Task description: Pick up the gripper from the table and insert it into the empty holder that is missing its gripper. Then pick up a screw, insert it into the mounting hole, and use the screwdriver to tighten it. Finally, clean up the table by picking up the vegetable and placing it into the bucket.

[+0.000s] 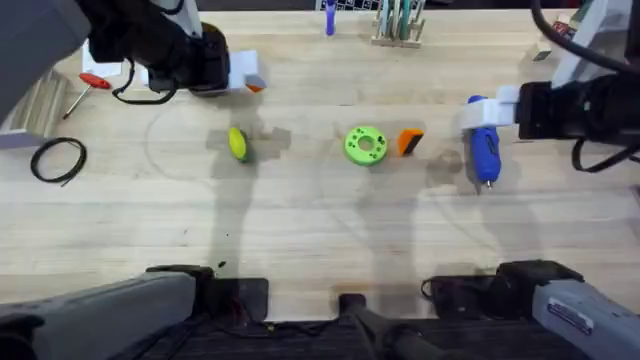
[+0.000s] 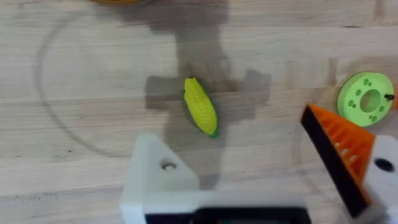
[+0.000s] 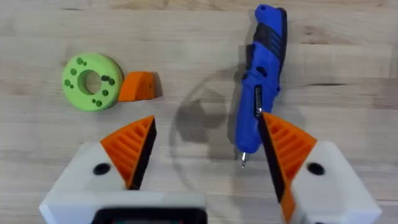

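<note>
Now, line by line.

Right gripper (image 3: 205,163): white body with two orange ribbed pads (image 3: 132,148), spread wide and holding nothing, above the wooden table (image 3: 348,81).
Screwdriver (image 3: 260,71): blue, pen-shaped, lying flat on the table; its metal bit end sits just inside the pad on its side, and the handle runs away from the fingers.
Orange gripper piece (image 3: 138,86): small wedge lying on the table ahead of the other pad, touching or just beside the green disc (image 3: 92,81), apart from both fingers.
Left gripper (image 2: 249,180): one white finger base bare, with an open mounting hole, and an orange ribbed pad (image 2: 339,149) on the other side; the gap is wide and nothing is held.
Vegetable (image 2: 200,106): yellow toy corn with a green end, lying on the table just ahead of the gap between the left fingers, closer to the bare finger, touching neither.
Overhead layout: corn (image 1: 238,143) towards the left arm, disc (image 1: 365,144) and wedge (image 1: 410,142) in the middle, screwdriver (image 1: 483,150) under the right gripper (image 1: 490,112).
Other things: a small red-handled screwdriver (image 1: 86,88) and a black cable loop (image 1: 58,159) lie beyond the left arm's side, well apart from all fingers.
</note>
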You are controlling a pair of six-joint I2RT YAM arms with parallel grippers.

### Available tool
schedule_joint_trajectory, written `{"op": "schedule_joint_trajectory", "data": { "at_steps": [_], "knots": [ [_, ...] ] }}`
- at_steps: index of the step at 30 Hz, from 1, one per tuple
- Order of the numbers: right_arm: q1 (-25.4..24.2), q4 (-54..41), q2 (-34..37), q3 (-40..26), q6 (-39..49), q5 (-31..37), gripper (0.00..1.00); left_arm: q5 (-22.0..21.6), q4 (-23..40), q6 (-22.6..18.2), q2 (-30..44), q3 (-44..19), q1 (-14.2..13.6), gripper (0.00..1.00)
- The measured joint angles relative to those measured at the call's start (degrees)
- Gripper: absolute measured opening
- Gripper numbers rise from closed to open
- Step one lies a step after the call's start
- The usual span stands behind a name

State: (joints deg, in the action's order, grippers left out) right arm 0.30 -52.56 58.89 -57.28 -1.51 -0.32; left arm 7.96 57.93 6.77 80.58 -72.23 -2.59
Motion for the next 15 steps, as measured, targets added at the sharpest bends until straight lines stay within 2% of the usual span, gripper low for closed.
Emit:
{"op": "schedule_joint_trajectory", "data": {
  "at_steps": [2, 8, 15],
  "knots": [
    [0.0, 0.0, 0.0, 0.0, 0.0, 0.0, 0.985, 0.0, 0.0, 0.0, 0.0, 0.0, 0.0, 0.985],
    [0.0, 0.0, 0.0, 0.0, 0.0, 0.0, 0.984, 0.0, 1.8, -0.1, 0.0, -0.9, 0.0, 0.987],
    [0.0, 0.0, 0.0, 0.0, 0.0, 0.0, 0.984, -0.1, 6.0, -2.8, -3.3, -7.7, 0.0, 0.987]
  ]
}}
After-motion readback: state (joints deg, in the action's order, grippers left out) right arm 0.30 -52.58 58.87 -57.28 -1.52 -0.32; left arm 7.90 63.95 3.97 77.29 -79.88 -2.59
